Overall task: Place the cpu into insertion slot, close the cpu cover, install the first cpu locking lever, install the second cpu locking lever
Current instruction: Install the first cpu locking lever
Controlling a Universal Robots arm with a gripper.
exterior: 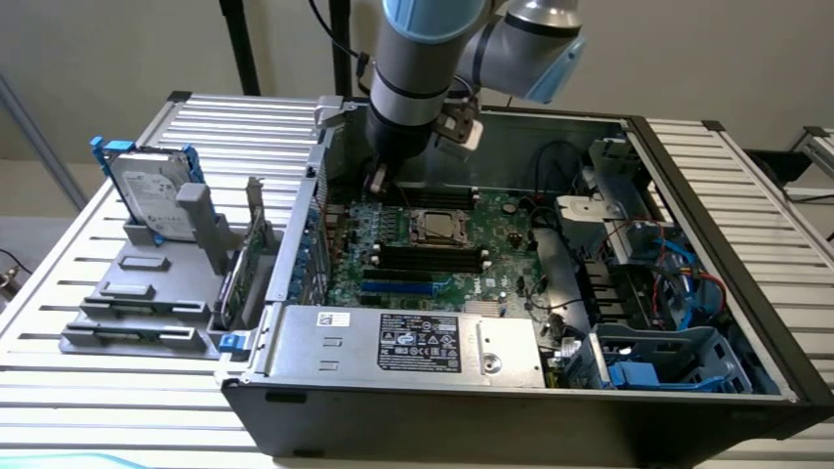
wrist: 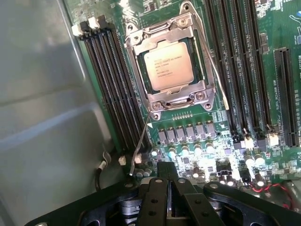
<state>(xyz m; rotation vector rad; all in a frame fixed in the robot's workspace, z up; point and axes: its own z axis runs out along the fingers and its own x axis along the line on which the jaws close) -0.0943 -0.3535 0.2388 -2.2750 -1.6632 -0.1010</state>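
The claw (wrist: 171, 190) is shut tight, with its two fingers pressed together and nothing between them. It hangs over the green board (wrist: 188, 150) inside the open computer box (exterior: 521, 410), near the slot (wrist: 199, 66) but not touching it. The square chip (wrist: 168, 64) lies flat in the slot. The shiny cover (wrist: 181, 96) is down around the chip. One thin lever (wrist: 141, 146) sticks out from the cover toward the claw. The other lever (wrist: 214, 66) lies along the cover's side. The box sits on a ribbed surface (exterior: 117, 391).
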